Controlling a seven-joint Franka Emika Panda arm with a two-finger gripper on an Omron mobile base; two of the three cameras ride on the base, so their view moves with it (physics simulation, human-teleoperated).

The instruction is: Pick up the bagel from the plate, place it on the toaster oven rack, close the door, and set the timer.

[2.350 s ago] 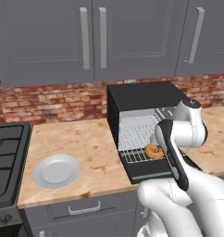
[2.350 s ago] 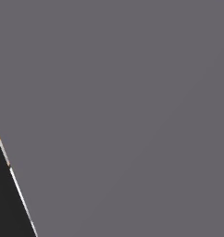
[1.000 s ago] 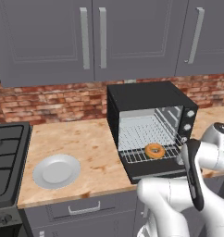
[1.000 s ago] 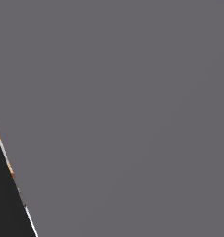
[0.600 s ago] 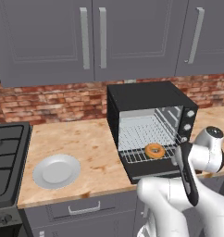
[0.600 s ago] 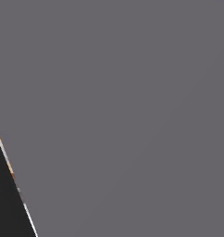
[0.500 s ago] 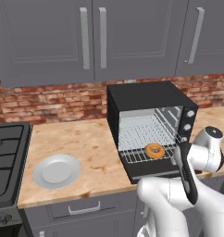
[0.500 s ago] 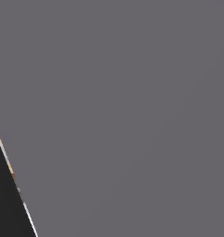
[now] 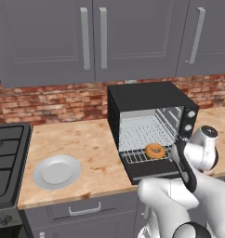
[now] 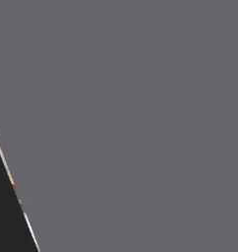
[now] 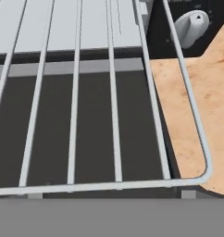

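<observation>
Bagel (image 9: 155, 150) resting on toaster oven rack (image 9: 144, 155), plate (image 9: 56, 171) bare on tabletop (image 9: 82, 153) | fingers spread wide, holding nothing | step: placing done, door (image 9: 151, 171) lying open | next: push rack in, reach under door, swing up shut, then timer.

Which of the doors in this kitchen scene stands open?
The door of the black toaster oven: it hangs dropped down, baring the toaster oven rack with the bagel. The grey cabinet doors above are shut.

Door's right end hidden behind arm; rack (image 11: 109, 92) cropped.
</observation>
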